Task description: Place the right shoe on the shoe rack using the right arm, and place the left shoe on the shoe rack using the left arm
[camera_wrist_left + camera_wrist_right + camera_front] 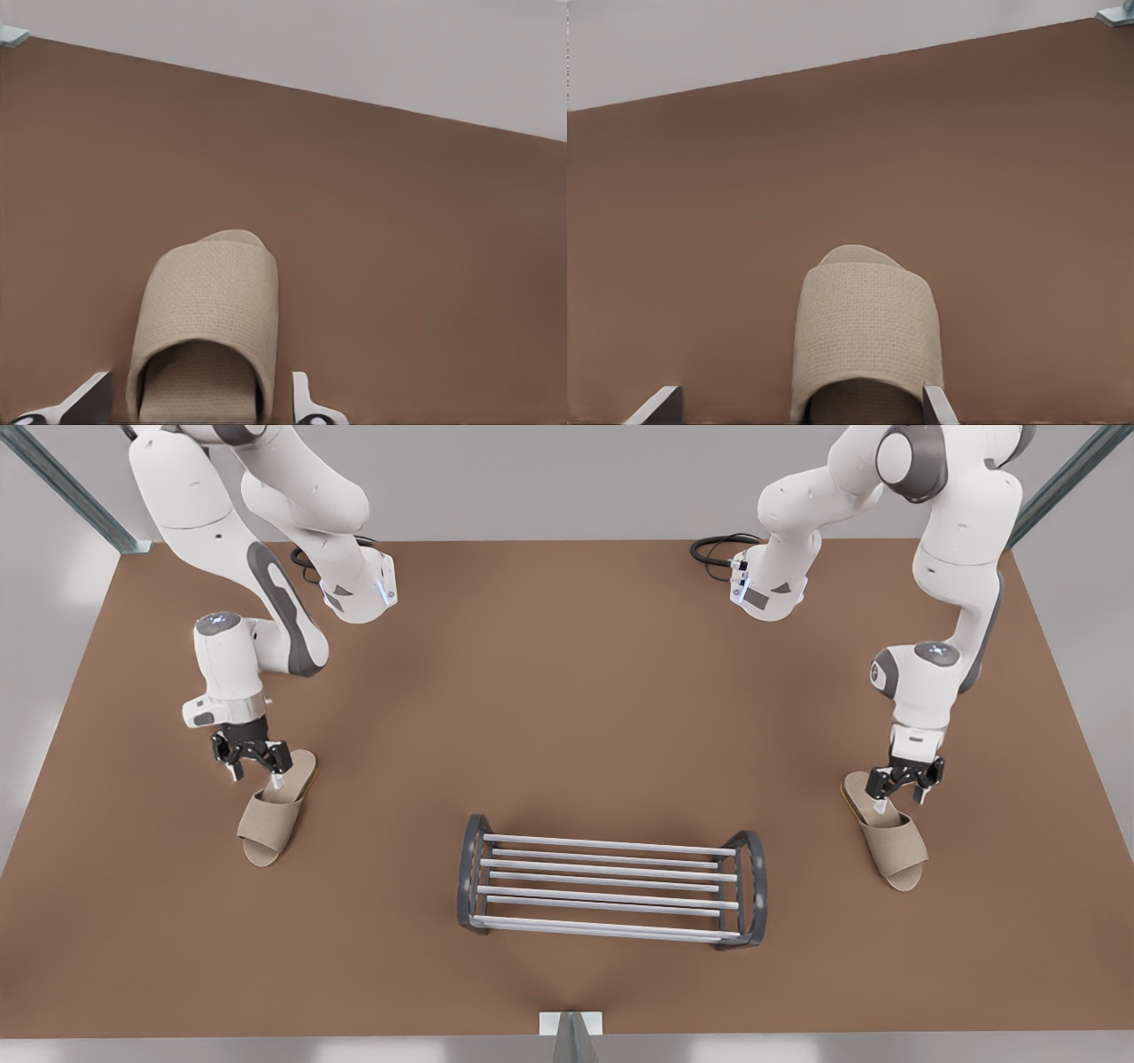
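Item 1, right slipper (270, 824): a beige woven slide that is lying flat on the brown tabletop (567, 691) at the front view's right, well apart from the shoe rack, with its toe pointing toward the near edge.

Item 2, right tool (257, 766): it is hanging low over the heel end of that slipper. Its fingers (660, 405) are standing open, one on each side of the upper, and are not yet clamping it.

Item 3, left slipper (890, 841): the matching slide, lying flat at the front view's left, also well apart from the rack.

Item 4, left tool (904, 784): it is poised over that slipper's heel end. Its fingers (89, 398) are spread wide and are flanking the upper without gripping.

Item 5, shoe rack (611, 886): dark arched end frames joined by pale bars. It is sitting between the two slippers toward the near edge and is carrying nothing.

Step in hand, as judged: both arms are getting set to grasp. Handling notes:
- Each tool is best centred across its slipper, so the soft upper is being squeezed evenly and is not twisting.
- The fingers should be sinking low enough to catch the sole's sides before closing.
- Each lift should be staying level.
- Each slipper should be coming down across several bars, so it is not tipping through the gaps.
- The arms should be keeping to separate halves of the rack.
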Available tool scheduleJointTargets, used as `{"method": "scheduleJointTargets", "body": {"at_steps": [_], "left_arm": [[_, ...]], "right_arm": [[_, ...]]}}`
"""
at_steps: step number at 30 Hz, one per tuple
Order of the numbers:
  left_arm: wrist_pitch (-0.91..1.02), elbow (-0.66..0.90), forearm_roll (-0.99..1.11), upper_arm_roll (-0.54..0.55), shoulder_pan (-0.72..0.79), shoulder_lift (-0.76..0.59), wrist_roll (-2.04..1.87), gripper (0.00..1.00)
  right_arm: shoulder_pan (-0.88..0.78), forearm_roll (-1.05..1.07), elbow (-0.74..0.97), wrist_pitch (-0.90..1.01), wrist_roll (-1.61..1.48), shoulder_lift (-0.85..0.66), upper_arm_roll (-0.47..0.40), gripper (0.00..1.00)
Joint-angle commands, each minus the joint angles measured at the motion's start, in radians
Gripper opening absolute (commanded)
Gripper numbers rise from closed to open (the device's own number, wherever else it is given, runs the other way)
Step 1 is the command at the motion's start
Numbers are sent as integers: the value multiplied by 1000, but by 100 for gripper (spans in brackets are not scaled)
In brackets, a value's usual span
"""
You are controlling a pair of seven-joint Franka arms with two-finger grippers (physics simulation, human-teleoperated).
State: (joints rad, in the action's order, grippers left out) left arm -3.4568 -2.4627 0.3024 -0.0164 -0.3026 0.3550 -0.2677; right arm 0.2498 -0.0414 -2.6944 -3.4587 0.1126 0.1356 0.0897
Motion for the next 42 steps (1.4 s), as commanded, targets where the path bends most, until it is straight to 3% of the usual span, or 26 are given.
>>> {"method": "scheduleJointTargets", "body": {"at_steps": [1,9,11,30,31,32,33,38,42], "left_arm": [[-28,1,0,-5,2,19,31,99],[-28,53,0,-28,11,108,35,99],[-28,73,38,-119,59,117,36,99],[-32,177,35,-162,77,219,36,99],[-33,177,35,-162,77,219,36,91],[-33,177,35,-162,77,219,36,74],[-33,177,35,-162,77,217,36,67],[-33,177,35,-162,76,214,36,43],[-31,177,35,-163,76,216,36,33]], "right_arm": [[6,0,-15,-48,-4,9,2,100],[12,0,-7,-48,-14,96,4,100],[94,0,-7,-48,-136,102,4,100],[92,-2,96,-48,-148,262,19,100],[92,-2,100,-50,-146,263,19,100],[94,-2,100,-48,-146,263,19,100],[94,-2,100,-50,-146,263,19,100],[120,0,99,-50,-157,259,19,100],[147,-2,125,-48,-159,269,18,100]]}}
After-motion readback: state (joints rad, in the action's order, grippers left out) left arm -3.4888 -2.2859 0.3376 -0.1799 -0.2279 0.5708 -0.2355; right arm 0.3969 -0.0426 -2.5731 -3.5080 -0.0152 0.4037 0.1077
